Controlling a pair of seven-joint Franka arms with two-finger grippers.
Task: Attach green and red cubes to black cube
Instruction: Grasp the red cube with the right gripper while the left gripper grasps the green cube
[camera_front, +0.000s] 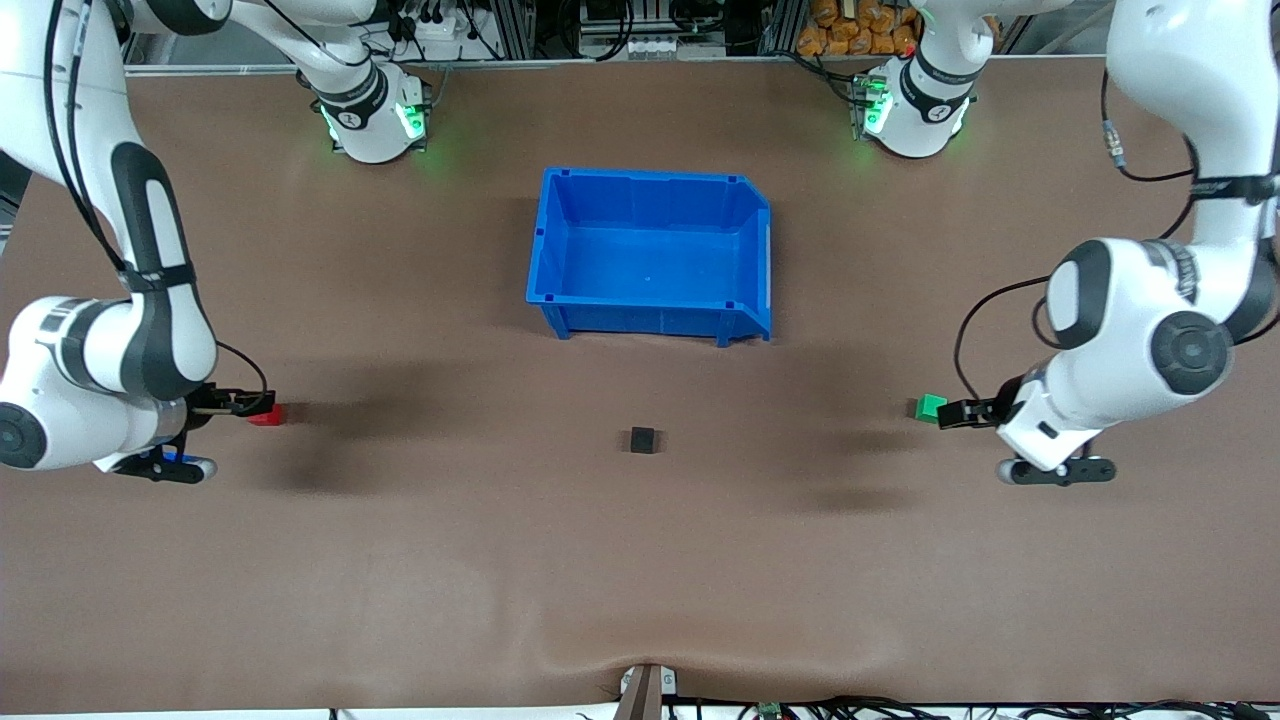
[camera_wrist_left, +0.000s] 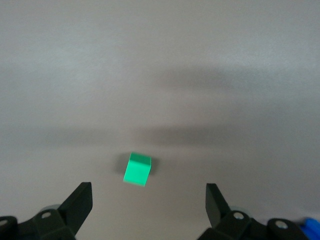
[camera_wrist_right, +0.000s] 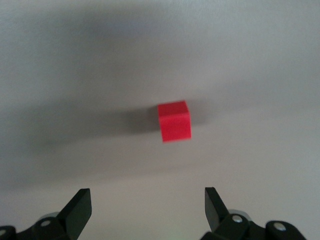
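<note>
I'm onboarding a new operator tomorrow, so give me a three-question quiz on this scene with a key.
1. True or false: the left gripper is shut on the green cube.
2. Which cube lies on the table beside the right gripper? A) black B) red C) green
3. Fill in: the black cube lies nearer to the front camera than the blue ____.

Key
1. False: its fingers are spread, and the green cube sits on the table apart from them.
2. B, the red cube, not gripped.
3. bin
</note>
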